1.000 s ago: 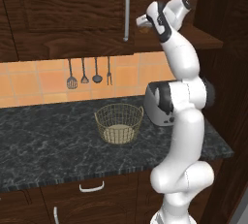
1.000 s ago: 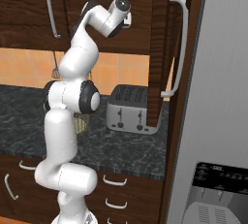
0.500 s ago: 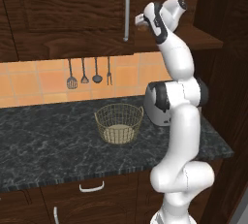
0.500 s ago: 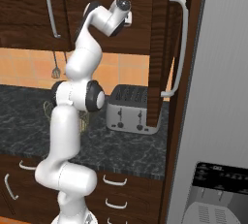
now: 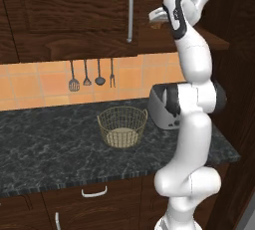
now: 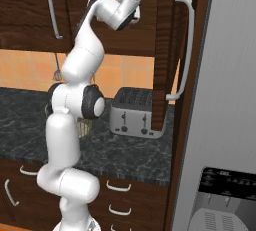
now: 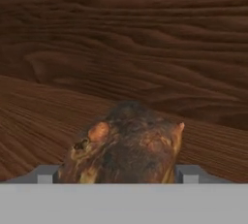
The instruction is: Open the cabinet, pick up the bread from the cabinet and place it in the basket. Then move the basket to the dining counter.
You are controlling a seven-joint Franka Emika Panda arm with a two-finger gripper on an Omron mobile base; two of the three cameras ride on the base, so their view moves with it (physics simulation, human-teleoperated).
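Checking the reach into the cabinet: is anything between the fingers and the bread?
Nothing. In the hand view the bread sits directly between the two fingers, lifted off the wooden cabinet shelf.

Silver toaster [image 6: 132, 111] on black speckled counter [image 5: 45, 149], against orange tiled backsplash [image 5: 35, 82]. Four utensils [image 5: 91, 73] hanging on the tiles. Grey fridge [image 6: 225, 125] at far right.
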